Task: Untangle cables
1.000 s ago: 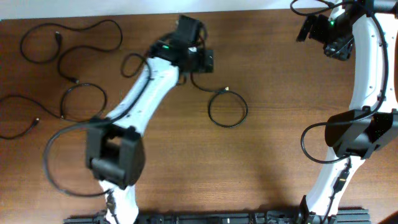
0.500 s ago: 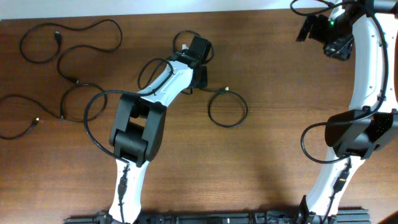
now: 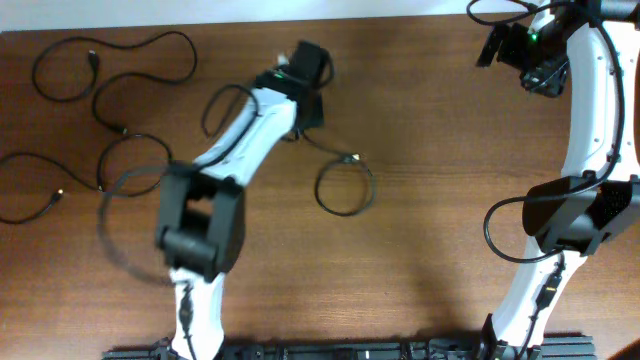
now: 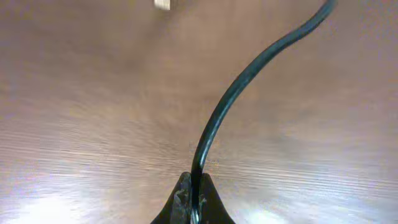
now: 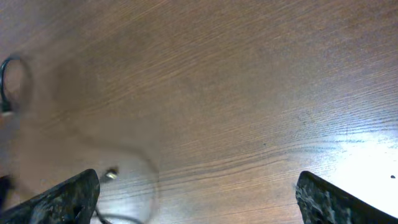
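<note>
One black cable [image 4: 244,81] runs from between the fingertips of my left gripper [image 4: 194,200] up to the upper right; the gripper is shut on it. From above, the left gripper [image 3: 308,112] sits at the table's upper middle. The held cable trails right into a round loop [image 3: 345,186] with a small plug end [image 3: 352,158]. More cables lie at the far left: a long winding strand [image 3: 150,42] and a loop [image 3: 135,140]. My right gripper [image 5: 196,199] hangs open and empty above bare wood, at the top right in the overhead view [image 3: 500,45].
The table is brown wood, with its back edge [image 3: 400,12] at the top. The left arm's own thicker wire [image 3: 212,105] arcs beside it. A small pale plug [image 4: 163,4] lies ahead of the left gripper. A blurred cable loop [image 5: 152,180] shows to the left of the right gripper.
My left gripper has gone from open to shut on the cable. The left arm has swung, and the cable loop has slid left and a little toward the front. The right arm has stayed still.
</note>
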Controlling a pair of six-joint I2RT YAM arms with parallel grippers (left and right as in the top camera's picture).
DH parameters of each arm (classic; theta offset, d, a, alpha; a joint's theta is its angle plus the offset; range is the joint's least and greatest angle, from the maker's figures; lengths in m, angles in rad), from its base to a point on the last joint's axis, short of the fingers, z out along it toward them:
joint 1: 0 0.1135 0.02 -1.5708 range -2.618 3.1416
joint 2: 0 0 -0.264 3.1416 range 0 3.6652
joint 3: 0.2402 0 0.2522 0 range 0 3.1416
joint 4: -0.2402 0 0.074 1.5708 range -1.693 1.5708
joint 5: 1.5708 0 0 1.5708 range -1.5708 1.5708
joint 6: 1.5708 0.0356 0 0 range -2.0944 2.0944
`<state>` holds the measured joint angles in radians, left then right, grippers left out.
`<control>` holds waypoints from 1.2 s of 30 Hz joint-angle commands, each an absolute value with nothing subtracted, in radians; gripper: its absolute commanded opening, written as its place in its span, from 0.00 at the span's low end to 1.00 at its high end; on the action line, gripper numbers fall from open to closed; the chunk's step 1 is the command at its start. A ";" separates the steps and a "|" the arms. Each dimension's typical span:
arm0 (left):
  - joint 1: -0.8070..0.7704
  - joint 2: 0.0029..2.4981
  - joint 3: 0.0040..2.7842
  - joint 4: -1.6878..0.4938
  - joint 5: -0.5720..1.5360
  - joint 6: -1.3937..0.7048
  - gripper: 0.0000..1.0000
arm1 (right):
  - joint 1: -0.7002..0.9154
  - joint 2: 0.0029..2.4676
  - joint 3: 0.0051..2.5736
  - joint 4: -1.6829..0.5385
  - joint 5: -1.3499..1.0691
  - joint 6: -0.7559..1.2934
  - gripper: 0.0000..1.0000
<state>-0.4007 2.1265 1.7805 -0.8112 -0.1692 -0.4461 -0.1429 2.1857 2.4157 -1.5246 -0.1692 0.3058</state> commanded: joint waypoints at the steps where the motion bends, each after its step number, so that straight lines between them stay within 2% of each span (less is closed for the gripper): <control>1: -0.355 1.886 1.822 -0.810 -0.184 -0.444 0.00 | -0.145 2.185 2.412 -1.524 -0.157 0.295 0.98; 11: -0.226 1.514 1.822 -0.859 -0.185 -0.445 0.00 | -0.145 2.185 2.412 -1.524 -0.157 0.295 0.98; 15: -0.009 1.389 1.822 -0.951 -0.184 -0.463 0.00 | -0.145 2.185 2.412 -1.524 -0.157 0.295 0.98; 19: 0.287 1.329 1.822 -1.070 -0.185 -0.537 0.00 | -0.145 2.185 2.412 -1.524 -0.157 0.295 0.98; 24: 0.543 1.356 1.789 -1.192 -0.185 -0.757 0.00 | -0.145 2.185 2.412 -1.524 -0.157 0.295 0.98; 26: 0.606 1.369 1.751 -1.192 -0.202 -0.776 0.00 | -0.145 2.185 2.412 -1.524 -0.157 0.295 0.99; 28: 0.675 1.380 1.683 -1.206 -0.315 -0.908 0.00 | -0.145 2.185 2.412 -1.524 -0.157 0.295 0.98; 31: 0.749 1.380 1.588 -1.203 -0.367 -1.009 0.00 | -0.145 2.185 2.412 -1.524 -0.157 0.295 0.98; 36: 0.826 1.382 1.387 -1.008 -0.367 -0.998 0.00 | -0.145 2.185 2.412 -1.524 -0.157 0.295 0.98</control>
